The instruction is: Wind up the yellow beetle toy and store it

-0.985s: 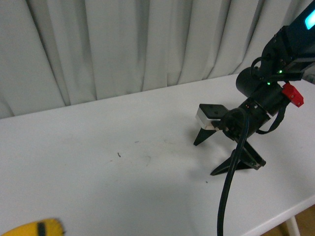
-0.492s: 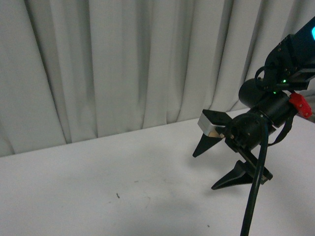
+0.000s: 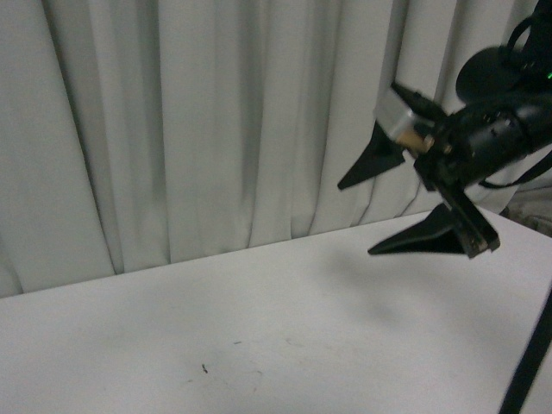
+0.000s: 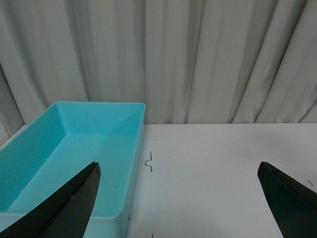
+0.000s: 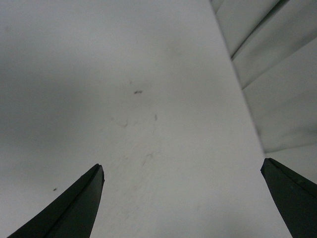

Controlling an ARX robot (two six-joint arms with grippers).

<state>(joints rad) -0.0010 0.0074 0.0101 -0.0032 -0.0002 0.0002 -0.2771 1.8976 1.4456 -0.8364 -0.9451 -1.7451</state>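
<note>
We find the yellow beetle toy in none of the three views, so we cannot place it; presumably it lies outside the framing. Right pincer [image 3: 355,220] hangs well above the table [image 3: 259,345] in front of the curtain [image 3: 216,129], its tips spread wide and gripping nothing. We judge that height as a transit pose clear of the surface, not a grasp. Its wrist view confirms nothing between the tips, just table surface with small scuffs and the curtain edge. Left pincer [image 4: 178,165] shows only in its own wrist view, also spread wide and holding nothing, aimed about level toward the curtain. That view alone gives us the teal bin [image 4: 134,168], open-topped, no toy showing inside, standing on the table to one side of the pincer's line. We take it as the storage spot, set within the left arm's reach. Front view misses both bin and left arm. We judge winding and storing both not yet done; the toy needs locating first.
</note>
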